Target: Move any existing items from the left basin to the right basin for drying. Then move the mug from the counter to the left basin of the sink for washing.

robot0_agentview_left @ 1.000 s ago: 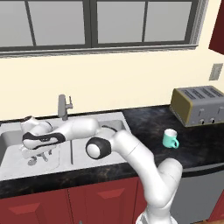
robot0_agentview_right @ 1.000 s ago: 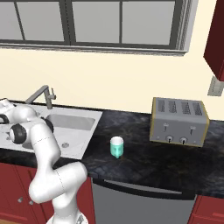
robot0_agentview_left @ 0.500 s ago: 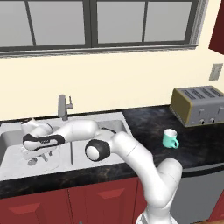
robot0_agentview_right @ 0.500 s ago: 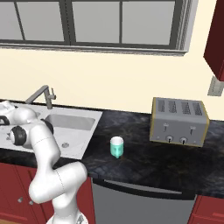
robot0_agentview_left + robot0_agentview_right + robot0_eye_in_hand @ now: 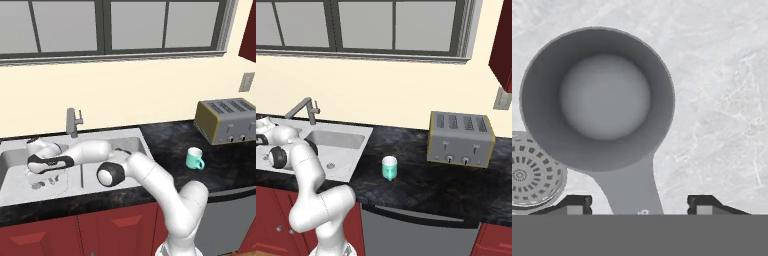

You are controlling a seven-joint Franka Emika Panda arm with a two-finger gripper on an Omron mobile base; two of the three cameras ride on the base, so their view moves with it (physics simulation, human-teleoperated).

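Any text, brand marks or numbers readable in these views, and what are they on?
No readable text anywhere.
Small grey metal utensil: a tiny pale mark on its handle's lower end, too small to read.
Boxy silver toaster: knobs and levers on its front, no legible labels.
Small teal-green mug: plain.

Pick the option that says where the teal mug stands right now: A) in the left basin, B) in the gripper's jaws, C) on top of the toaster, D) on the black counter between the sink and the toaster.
D: the mug stands upright on the counter, right of the sink and in front-left of the toaster, well apart from the gripper, which is down over the metal utensil.
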